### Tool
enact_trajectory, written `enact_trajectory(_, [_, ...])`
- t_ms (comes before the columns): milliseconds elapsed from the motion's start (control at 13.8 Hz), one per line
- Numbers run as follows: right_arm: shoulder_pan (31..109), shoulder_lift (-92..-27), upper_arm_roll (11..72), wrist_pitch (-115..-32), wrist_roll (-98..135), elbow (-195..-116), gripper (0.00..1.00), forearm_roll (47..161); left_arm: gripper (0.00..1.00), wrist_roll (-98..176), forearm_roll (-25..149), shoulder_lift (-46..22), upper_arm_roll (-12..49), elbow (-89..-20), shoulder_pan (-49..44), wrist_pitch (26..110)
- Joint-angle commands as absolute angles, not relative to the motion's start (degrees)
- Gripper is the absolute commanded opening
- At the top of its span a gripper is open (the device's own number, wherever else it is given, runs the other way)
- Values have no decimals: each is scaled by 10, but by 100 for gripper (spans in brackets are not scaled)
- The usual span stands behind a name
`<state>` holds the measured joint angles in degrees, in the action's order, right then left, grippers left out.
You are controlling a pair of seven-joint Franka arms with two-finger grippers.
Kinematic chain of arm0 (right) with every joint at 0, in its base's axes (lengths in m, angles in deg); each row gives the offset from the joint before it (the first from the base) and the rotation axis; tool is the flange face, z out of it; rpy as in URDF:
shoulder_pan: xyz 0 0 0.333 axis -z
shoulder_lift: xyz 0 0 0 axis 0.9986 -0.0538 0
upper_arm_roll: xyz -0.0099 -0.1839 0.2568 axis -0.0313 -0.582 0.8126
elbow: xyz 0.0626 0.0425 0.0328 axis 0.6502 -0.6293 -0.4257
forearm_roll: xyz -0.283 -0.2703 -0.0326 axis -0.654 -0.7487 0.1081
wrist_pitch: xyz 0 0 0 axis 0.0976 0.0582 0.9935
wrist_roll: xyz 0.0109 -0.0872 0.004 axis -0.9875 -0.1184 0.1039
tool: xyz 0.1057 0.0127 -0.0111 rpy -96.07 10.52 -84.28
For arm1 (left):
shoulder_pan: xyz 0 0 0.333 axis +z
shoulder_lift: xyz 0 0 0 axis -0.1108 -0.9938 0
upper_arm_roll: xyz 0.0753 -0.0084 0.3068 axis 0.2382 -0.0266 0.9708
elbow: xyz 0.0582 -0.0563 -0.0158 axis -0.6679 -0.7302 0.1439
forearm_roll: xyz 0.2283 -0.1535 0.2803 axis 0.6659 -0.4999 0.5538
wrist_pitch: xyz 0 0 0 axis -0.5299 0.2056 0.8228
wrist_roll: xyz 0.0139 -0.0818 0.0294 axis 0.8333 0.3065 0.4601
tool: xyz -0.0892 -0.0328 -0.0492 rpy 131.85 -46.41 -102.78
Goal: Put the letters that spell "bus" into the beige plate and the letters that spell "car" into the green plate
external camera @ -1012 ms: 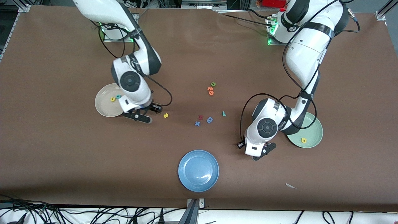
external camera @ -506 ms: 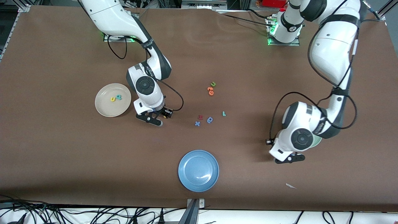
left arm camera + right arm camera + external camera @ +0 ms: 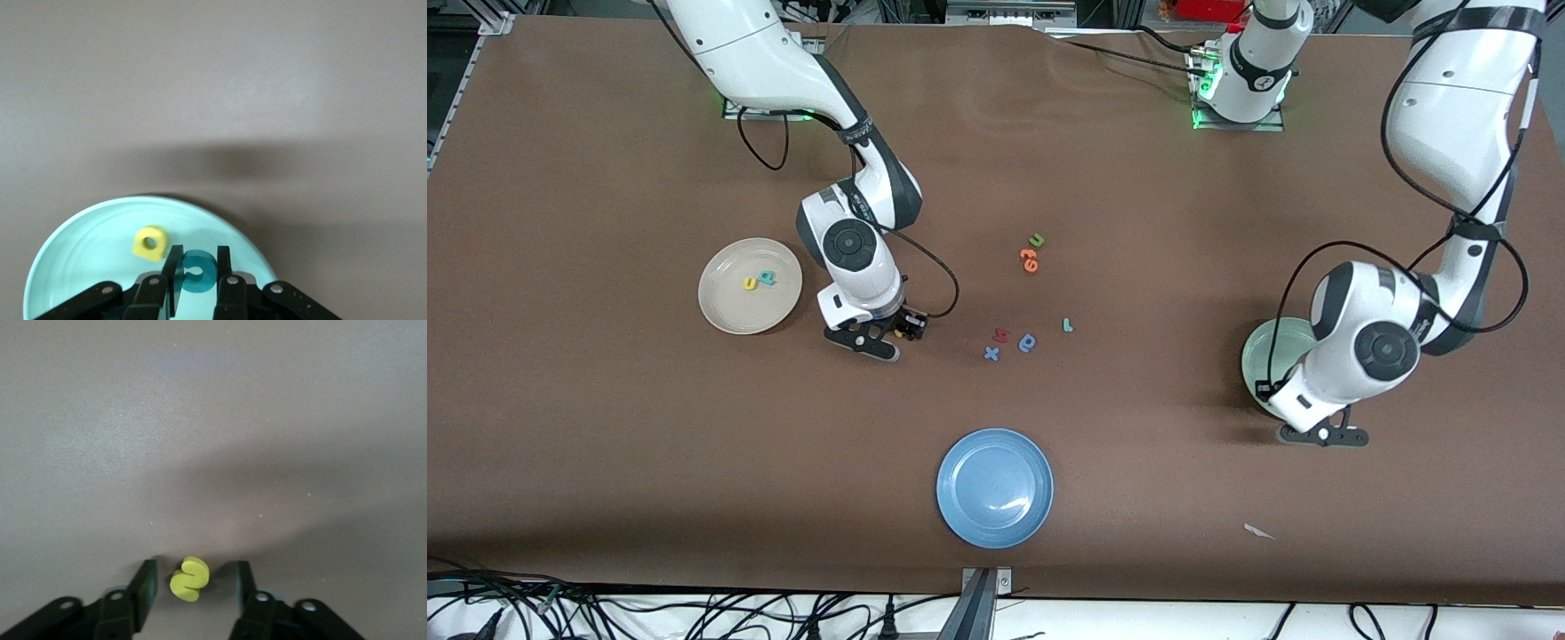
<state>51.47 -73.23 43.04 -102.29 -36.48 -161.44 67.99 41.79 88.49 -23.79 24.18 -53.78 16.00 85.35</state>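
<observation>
beige plate (image 3: 729, 311) holds the yellow "u" (image 3: 750, 284) and teal "b" (image 3: 766, 278); green plate (image 3: 80, 253) holds the yellow "a" (image 3: 151, 243). thin "r" (image 3: 1066, 325) lies loose on the worktop (image 3: 605, 444). left gripper (image 3: 197, 277) clenched on the teal "c" (image 3: 198, 272) over the green plate. right gripper (image 3: 193, 583) part open, straddling the yellow "s" (image 3: 189, 579) near the beige plate, not gripping.

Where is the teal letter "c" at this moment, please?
The teal "c" is held between the fingers of the left gripper, which hangs over the green plate at the left arm's end of the table; beside it, the yellow "a" lies in that plate.
</observation>
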Motion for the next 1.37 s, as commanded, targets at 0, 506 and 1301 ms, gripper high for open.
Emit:
enact_trajectory(0, [508,-744,430,-1032,-372,-1605,33,686,30,391,897,-187,226,-630,199,907])
enact_trajectory(506, [513,-698,402,-943,-330,-1605,11,685,100,518,847,-184,159,-589,161,846])
enact_trajectory(1301, [521,-548,213,-910,31,-1837,30,686,99,823,851,-252,158,-549,-63,853])
